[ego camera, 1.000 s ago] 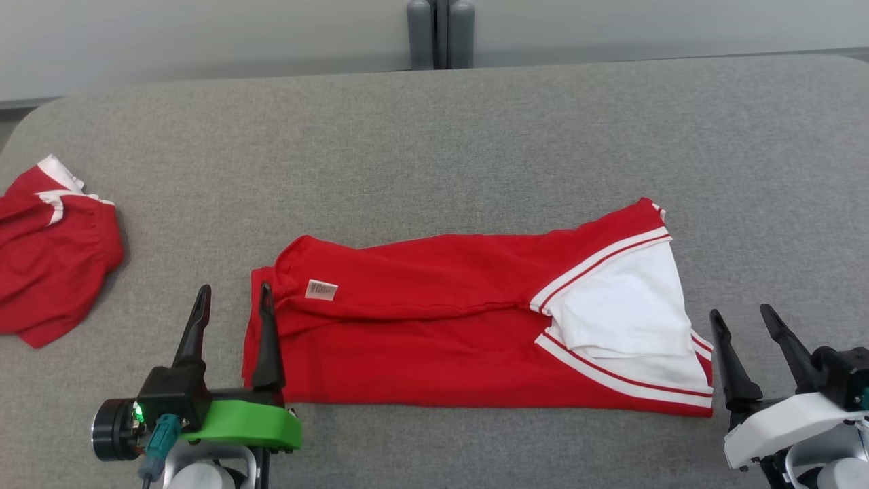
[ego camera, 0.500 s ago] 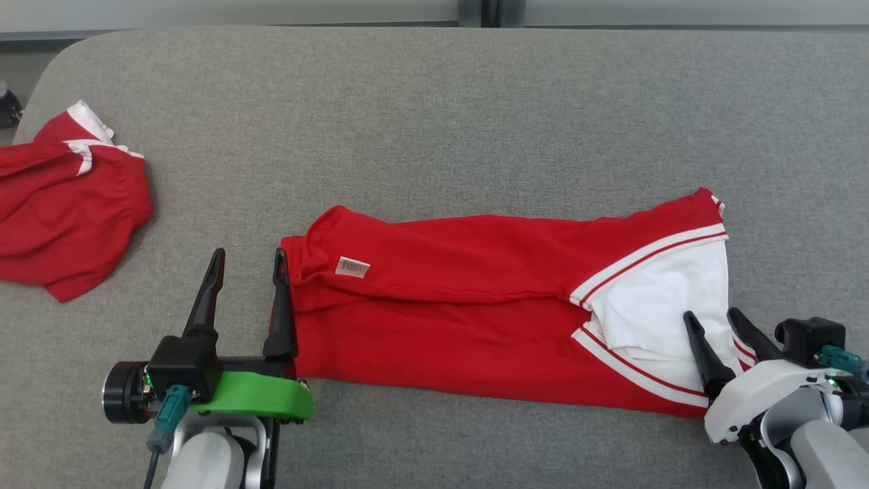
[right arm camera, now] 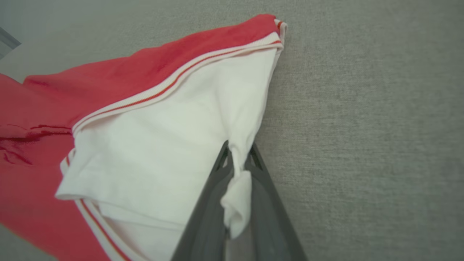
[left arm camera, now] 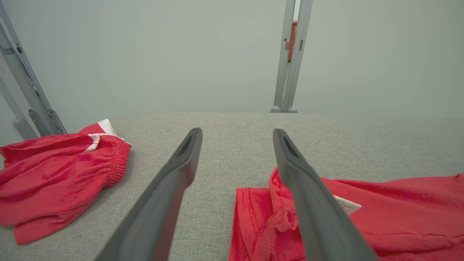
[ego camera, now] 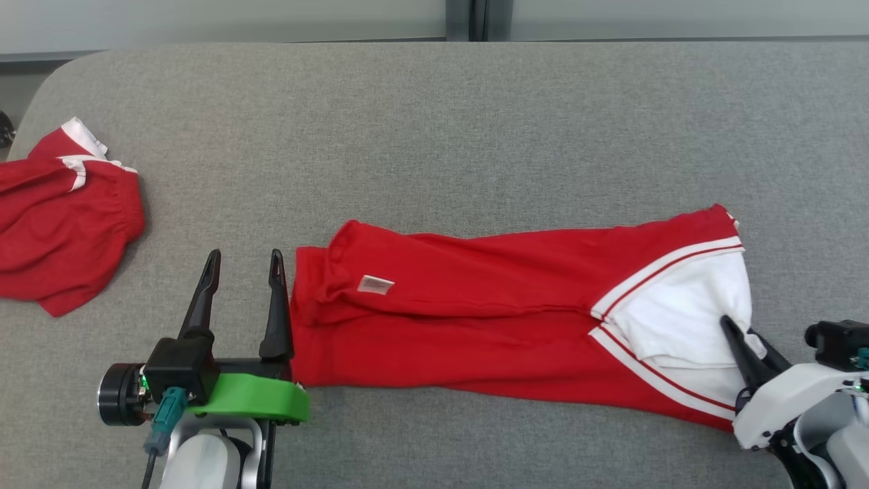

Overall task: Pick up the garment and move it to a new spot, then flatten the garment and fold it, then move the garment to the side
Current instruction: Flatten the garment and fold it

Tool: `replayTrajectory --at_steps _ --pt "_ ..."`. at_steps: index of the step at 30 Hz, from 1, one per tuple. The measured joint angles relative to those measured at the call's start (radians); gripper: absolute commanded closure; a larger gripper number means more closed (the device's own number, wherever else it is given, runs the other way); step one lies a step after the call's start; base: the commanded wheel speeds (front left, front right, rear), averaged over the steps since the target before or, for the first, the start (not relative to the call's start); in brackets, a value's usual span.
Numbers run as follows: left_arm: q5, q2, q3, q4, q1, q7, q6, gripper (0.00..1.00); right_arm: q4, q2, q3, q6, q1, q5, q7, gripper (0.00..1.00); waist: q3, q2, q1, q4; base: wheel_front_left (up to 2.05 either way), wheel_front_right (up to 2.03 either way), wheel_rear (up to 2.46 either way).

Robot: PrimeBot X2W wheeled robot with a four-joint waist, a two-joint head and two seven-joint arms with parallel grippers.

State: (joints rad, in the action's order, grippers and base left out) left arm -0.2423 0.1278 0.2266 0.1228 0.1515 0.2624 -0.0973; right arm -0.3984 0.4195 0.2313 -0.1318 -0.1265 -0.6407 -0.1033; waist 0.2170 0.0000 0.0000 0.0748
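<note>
The garment [ego camera: 489,319] is red with a white panel and white stripes at its right end. It lies stretched left to right across the grey table [ego camera: 434,136]. My right gripper [ego camera: 738,327] is shut on the edge of the white panel; in the right wrist view a pinch of white cloth of the garment [right arm camera: 163,119] bunches between the closed fingers of that gripper [right arm camera: 239,152]. My left gripper [ego camera: 246,255] stands open at the garment's left end, its right finger over the red hem and nothing between its fingers. The left wrist view shows that gripper [left arm camera: 237,130] beside the garment [left arm camera: 398,217].
A second red garment [ego camera: 61,231] with white trim lies crumpled at the table's far left edge, also in the left wrist view [left arm camera: 54,174]. A grey post [ego camera: 468,20] stands behind the table against the pale wall.
My right gripper has moved in over the white panel and shut on its edge. The left gripper stays open at the left hem. The head camera has shifted.
</note>
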Motion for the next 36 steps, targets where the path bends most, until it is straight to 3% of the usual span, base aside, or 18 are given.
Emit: replayTrajectory --at_steps 9,14,19,23,28,36 --pt "0.01 -0.007 -0.013 0.008 -0.028 0.0 0.011 0.0 0.027 0.11 -0.073 0.0 0.061 0.004 0.032 1.0 -0.044 0.0 0.0 -0.03 0.0 0.0 0.0" --pt "0.011 -0.011 -0.015 0.011 -0.041 0.0 0.018 0.0 0.135 0.151 -0.052 0.0 0.053 0.026 0.1 1.0 -0.07 0.0 0.0 -0.041 0.0 0.0 0.0" --pt "0.011 -0.014 -0.014 0.014 -0.043 0.0 0.027 0.0 0.304 0.15 0.008 0.0 -0.012 0.069 0.2 1.0 -0.088 0.0 0.0 -0.044 0.0 0.0 0.0" --pt "0.015 -0.015 -0.013 0.015 -0.043 0.0 0.029 0.0 0.401 0.101 0.094 0.0 -0.082 0.085 0.267 1.0 -0.088 0.0 0.0 -0.032 0.0 0.0 0.0" --pt "0.018 -0.02 -0.009 0.014 -0.035 0.0 0.036 0.0 0.423 -0.013 0.227 0.001 -0.177 0.067 0.299 1.0 -0.072 0.0 0.0 -0.013 0.0 0.0 0.0" --pt "0.023 -0.039 0.002 0.017 0.005 0.0 0.045 0.0 0.249 -0.216 0.41 0.001 -0.318 0.027 0.261 1.0 -0.022 0.0 0.0 0.025 0.0 0.0 0.0"
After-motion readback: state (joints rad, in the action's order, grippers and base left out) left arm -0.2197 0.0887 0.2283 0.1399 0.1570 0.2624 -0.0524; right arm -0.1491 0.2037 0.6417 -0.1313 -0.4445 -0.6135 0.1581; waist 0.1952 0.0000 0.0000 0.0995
